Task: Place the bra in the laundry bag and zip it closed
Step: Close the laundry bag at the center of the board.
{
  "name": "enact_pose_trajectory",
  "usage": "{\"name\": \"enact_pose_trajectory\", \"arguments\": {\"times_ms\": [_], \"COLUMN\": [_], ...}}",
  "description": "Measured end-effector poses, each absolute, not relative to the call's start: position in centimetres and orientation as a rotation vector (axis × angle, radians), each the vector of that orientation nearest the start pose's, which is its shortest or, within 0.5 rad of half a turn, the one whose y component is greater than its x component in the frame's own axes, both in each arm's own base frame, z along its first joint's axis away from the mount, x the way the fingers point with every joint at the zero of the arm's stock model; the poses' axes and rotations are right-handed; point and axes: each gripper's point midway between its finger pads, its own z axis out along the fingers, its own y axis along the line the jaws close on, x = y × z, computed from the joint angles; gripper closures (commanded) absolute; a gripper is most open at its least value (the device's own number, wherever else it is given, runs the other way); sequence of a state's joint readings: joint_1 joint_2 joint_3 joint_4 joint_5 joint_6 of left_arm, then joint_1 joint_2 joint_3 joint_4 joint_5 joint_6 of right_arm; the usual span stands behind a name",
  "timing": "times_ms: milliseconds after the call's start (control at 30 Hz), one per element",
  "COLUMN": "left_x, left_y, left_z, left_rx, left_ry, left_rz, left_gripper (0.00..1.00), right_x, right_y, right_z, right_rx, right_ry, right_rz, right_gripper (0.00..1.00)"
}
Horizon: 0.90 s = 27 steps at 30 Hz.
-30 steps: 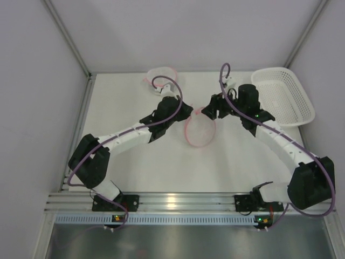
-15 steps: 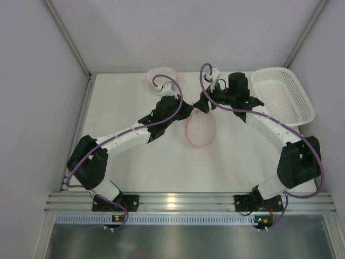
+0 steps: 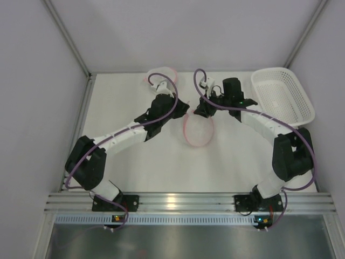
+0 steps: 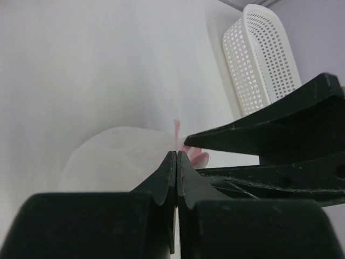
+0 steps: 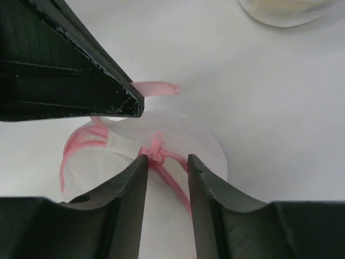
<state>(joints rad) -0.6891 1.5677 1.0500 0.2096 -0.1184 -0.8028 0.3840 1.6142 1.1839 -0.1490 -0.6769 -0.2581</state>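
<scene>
Your round white mesh laundry bag [image 3: 198, 130] with its pink trim hangs from the left gripper above the middle of the tabletop [image 3: 124, 102], between the two arms. You cannot tell through the mesh what is inside it.

Your right wrist view gives you the detail the overhead view lacks. The pink zipper pull [image 5: 156, 147] sits on the bag's upper face, where the pink zip line meets a white fabric patch. The right gripper [image 5: 166, 160] has its jaws apart, one on each side of that pull. A short pink tab [image 5: 157, 89] sticks out at the bag's far rim, right at the tip of the other arm's black finger.

Your left wrist view shows the left gripper [image 4: 177, 156] with its jaws pressed together on the bag's pink edge, a sliver of pink rising from their tips.

Only the overhead view shows you the whole layout. A pale rounded item with a pink rim [image 3: 160, 75] rests at the far edge, well apart from the bag. A white perforated plastic basket [image 3: 283, 94] stands at the far right corner. The tabletop is plain white, closed in by pale grey panel walls, with an aluminium rail [image 3: 183, 202] along the near edge.
</scene>
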Motion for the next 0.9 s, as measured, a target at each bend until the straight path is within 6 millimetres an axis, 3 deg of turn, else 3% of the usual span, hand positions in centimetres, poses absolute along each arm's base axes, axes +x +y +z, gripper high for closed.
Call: {"name": "enact_pose_trajectory", "arguments": {"times_ms": [33, 167, 267, 433, 700, 900], "left_x": [37.5, 37.7, 37.7, 38.0, 37.8, 37.8], "left_y": [-31.9, -31.7, -31.6, -31.4, -31.8, -31.9], "left_z": [20.6, 20.7, 20.7, 20.8, 21.4, 21.7], "left_rx": [-0.196, -0.180, -0.165, -0.129, -0.083, -0.077], "left_ry": [1.967, 1.968, 1.969, 1.970, 1.966, 1.955], "left_rz": [-0.897, -0.897, -0.899, -0.908, -0.939, -0.952], "left_gripper": [1.00, 1.00, 1.00, 1.00, 1.00, 1.00], "right_x": [36.8, 36.2, 35.2, 32.6, 34.6, 35.9], "right_y": [25.8, 25.6, 25.2, 25.6, 24.4, 24.8], "right_z": [17.4, 16.0, 14.9, 14.9, 16.7, 19.1], "right_rx": [-1.019, -0.981, -0.942, -0.872, -0.599, -0.400], "right_ry": [1.852, 1.905, 1.948, 1.975, 2.027, 2.027], "right_rz": [0.803, 0.820, 0.823, 0.812, 0.719, 0.769], "right_gripper": [0.71, 0.77, 0.77, 0.65, 0.52, 0.48]}}
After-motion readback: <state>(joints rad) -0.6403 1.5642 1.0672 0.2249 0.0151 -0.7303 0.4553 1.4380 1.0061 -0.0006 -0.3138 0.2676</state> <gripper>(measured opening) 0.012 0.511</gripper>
